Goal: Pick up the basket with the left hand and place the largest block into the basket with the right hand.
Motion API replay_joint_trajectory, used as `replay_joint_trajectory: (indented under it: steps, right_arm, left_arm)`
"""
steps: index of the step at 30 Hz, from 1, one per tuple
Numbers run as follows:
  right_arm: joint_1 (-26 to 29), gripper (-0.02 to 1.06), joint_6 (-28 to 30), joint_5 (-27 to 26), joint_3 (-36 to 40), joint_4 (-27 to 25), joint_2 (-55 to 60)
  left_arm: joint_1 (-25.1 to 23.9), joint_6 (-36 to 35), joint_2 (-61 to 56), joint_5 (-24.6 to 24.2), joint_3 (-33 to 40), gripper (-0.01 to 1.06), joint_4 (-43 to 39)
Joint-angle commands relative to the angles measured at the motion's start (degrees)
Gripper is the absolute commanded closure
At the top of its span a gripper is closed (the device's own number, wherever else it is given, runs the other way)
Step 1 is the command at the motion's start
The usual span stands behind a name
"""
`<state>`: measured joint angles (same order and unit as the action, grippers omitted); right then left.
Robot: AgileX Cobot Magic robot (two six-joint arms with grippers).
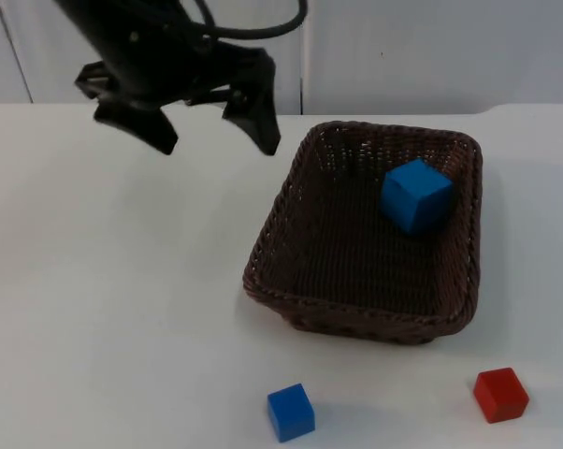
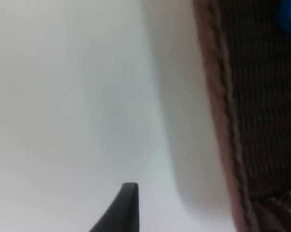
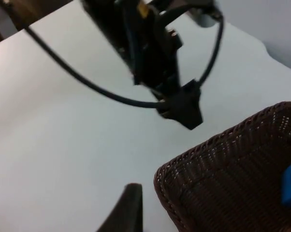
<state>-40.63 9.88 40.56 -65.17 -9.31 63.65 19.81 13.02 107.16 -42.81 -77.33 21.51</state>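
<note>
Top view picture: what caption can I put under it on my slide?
Big blue block sits in the brown basket; open left gripper hovers beside it.

A: Where was there room to pass?

B: Left half of the worktop [image 1: 104, 309] lay bare. The left end effector [image 1: 216, 136] hung there, fingers spread, beside the basket [image 1: 291, 210] rim's far left corner, apart from it.

A: Obstacles?

B: The large blue block [image 1: 417, 195] sat inside the basket, far right. A small blue block [image 1: 291, 412] and red block [image 1: 500, 394] stood near the front edge, a gap between them.
</note>
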Motion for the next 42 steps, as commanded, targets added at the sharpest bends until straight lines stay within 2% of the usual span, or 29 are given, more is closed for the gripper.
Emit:
replay_joint_trajectory:
  steps: [1,4,18,27,36,42]
  right_arm:
    - [-0.1,0.14,-0.2,-3.0,1.9,0.1,-1.8]
    - [-0.1,0.14,-0.2,-5.5,5.8,0.1,-5.5]
    - [-0.1,0.14,-0.2,-5.7,9.4,0.1,-14.4]
    - [-0.1,0.14,-0.2,-6.9,12.9,0.1,-18.9]
    - [-0.1,0.14,-0.2,-7.4,19.5,0.1,-26.3]
    - [-0.1,0.14,-0.2,-7.4,25.5,0.1,-34.5]
  left_arm:
    - [0.3,-0.5,-3.1,3.4,3.6,0.0,-0.3]
    - [0.3,-0.5,-8.6,7.7,11.8,0.0,0.1]
    - [0.3,-0.5,-26.9,13.7,27.6,0.0,2.0]
    - [0.3,-0.5,-41.8,13.1,34.2,0.0,2.3]
    - [0.3,-0.5,-55.1,11.0,34.8,0.0,1.5]
    - [0.3,-0.5,-66.4,7.7,34.8,0.0,-1.4]
